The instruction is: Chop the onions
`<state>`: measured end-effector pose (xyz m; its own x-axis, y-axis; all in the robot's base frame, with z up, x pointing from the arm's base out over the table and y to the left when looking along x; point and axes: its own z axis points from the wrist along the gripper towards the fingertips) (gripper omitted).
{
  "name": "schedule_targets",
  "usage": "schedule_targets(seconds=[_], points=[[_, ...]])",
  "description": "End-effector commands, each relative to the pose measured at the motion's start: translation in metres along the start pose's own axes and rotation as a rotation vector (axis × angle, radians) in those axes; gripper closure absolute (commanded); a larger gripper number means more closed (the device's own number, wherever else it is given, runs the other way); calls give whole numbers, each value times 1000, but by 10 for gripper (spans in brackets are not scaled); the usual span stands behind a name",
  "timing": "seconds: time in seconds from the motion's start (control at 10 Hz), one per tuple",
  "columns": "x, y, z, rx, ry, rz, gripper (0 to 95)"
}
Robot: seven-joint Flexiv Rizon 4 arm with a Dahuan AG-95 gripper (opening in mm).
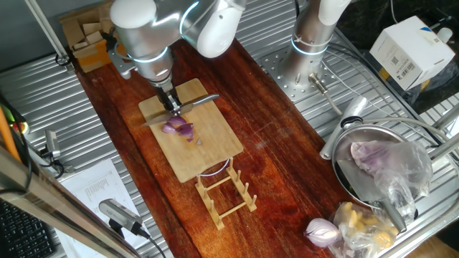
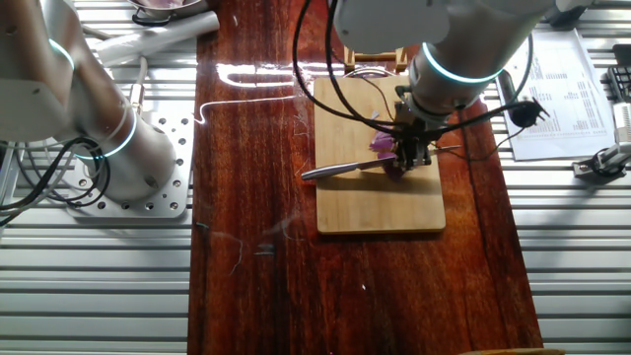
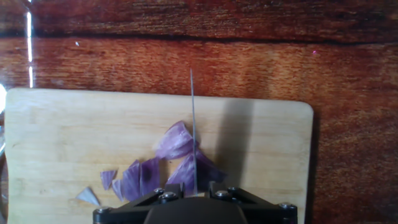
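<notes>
Several purple onion pieces (image 3: 177, 158) lie near the middle of the cutting board (image 3: 56, 143), which sits on the dark wooden table (image 1: 280, 150). The gripper (image 1: 172, 106) is clamped on a knife (image 2: 340, 169). Its thin blade stands on edge, up above the pieces, not touching the board. Two small bits lie closer to one board edge. Bare board runs out to every edge. A wooden rack (image 1: 226, 190) stands just past one short edge.

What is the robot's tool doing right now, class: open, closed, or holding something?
Tool: closed on the steel-bladed kitchen knife, blade above the purple onion pieces.
</notes>
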<state>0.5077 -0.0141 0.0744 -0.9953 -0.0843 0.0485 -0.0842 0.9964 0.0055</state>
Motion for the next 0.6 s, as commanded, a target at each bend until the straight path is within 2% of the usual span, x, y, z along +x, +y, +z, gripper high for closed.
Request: schedule_targets(seconds=[0.1, 0.4, 0.5, 0.6], points=[[1, -1, -3, 1, -26, 10, 760], [1, -1, -5, 2, -40, 9, 760], [1, -1, -5, 3, -45, 9, 570], [1, -1, -5, 4, -47, 13, 570]])
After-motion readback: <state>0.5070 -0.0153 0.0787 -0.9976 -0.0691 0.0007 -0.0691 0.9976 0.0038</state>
